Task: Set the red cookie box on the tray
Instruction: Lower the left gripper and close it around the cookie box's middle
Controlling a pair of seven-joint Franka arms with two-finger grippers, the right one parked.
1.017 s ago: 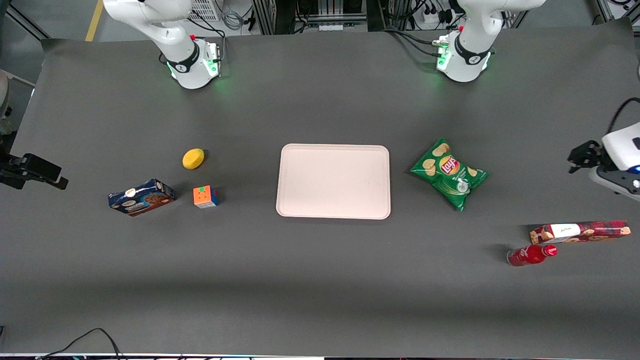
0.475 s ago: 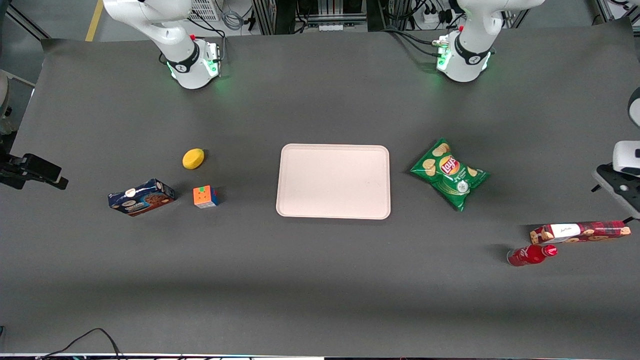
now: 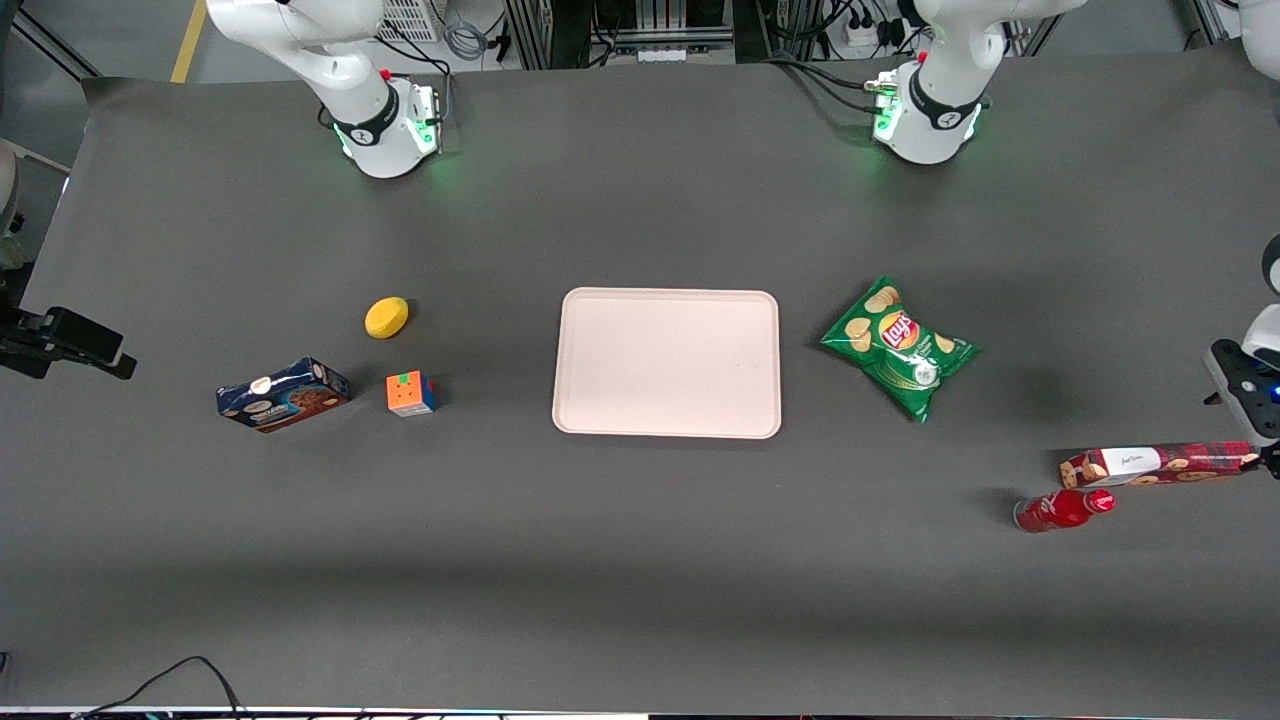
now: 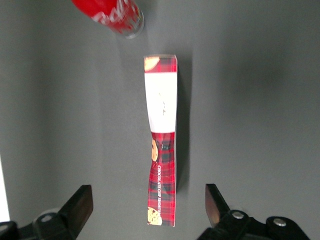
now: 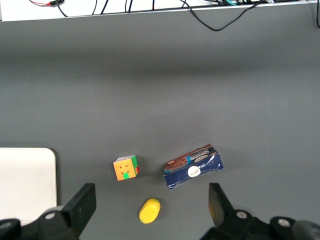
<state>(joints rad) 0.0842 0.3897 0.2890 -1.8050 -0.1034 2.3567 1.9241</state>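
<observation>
The red cookie box (image 3: pixel 1160 465) (image 4: pixel 161 141) lies flat on the tabletop (image 3: pixel 640 560) at the working arm's end, well apart from the tray (image 3: pixel 667 362). The red bottle (image 3: pixel 1062 509) (image 4: pixel 110 14) stands upright just beside the box's white-label end, a little nearer the front camera than the box and not touching it. The tool (image 4: pixel 149 204) hangs above the box's plaid end with its fingers (image 4: pixel 80 206) spread wide apart, one on each long side of the box and clear of it. A green Lay's chip bag (image 3: pixel 897 347) lies between the box and the tray. Toward the parked arm's end, far from the box, sit a colour cube (image 3: pixel 411 393) (image 5: pixel 125 167), a yellow lemon (image 3: pixel 386 317) (image 5: pixel 149 210) and a blue cookie box (image 3: pixel 282 394) (image 5: pixel 193 166)
</observation>
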